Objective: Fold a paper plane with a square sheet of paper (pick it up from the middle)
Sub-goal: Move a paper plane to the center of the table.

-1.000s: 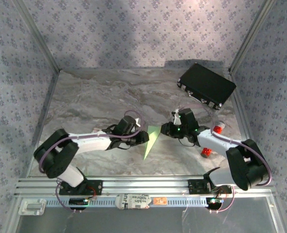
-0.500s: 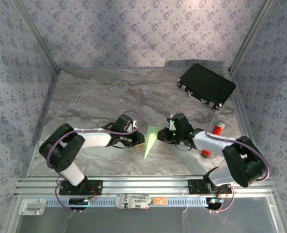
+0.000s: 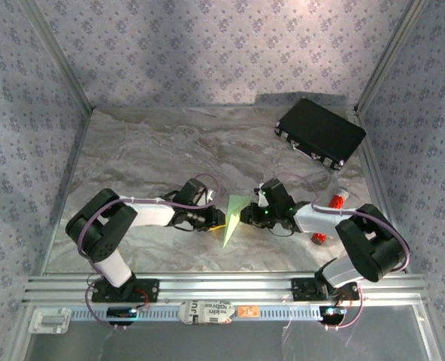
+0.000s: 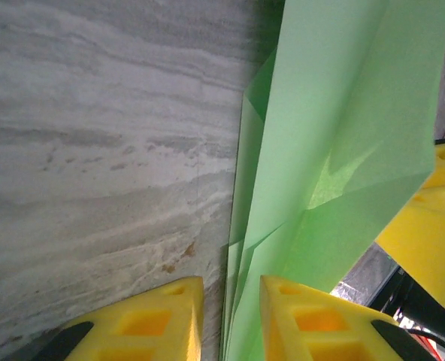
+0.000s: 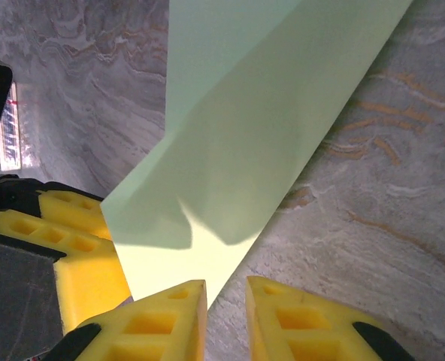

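The square sheet of paper (image 3: 233,219) lies on the marble table as a pale green, creased, pointed shape, its tip toward the near edge. My left gripper (image 3: 216,219) sits low at its left edge. In the left wrist view the folded layers (image 4: 335,143) run between the yellow fingers (image 4: 162,323), and the left gripper (image 4: 231,282) is narrowly open with bare table showing beside the paper. My right gripper (image 3: 249,217) is at the paper's right edge. In the right wrist view it (image 5: 226,284) is narrowly open, with the paper's corner (image 5: 230,150) reaching into the gap.
A black case (image 3: 320,133) lies at the back right. A red cylinder (image 3: 337,199) and a small red object (image 3: 319,238) sit beside the right arm. Patterned walls enclose the table, and a metal rail (image 3: 222,286) runs along the near edge.
The right gripper has moved left and down to the paper's right edge. The left gripper has settled lower against the left edge. The paper has stayed in place.
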Robot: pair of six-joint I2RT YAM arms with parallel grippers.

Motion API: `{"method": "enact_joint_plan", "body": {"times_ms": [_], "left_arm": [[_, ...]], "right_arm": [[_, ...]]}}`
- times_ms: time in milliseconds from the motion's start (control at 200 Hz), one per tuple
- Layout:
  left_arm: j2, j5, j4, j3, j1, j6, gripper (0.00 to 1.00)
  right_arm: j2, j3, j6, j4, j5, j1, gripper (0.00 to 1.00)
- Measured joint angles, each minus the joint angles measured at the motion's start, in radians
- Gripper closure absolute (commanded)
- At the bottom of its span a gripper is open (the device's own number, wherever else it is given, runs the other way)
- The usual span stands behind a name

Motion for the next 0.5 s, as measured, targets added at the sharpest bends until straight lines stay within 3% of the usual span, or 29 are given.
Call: {"method": "enact_joint_plan", "body": {"times_ms": [500], "left_arm": [[0.05,0.032,0.0,0.051,-0.022,0.004,0.76]], "right_arm": [[0.066,0.0,0.019,0.053,-0.024,0.031,0.82]]}}
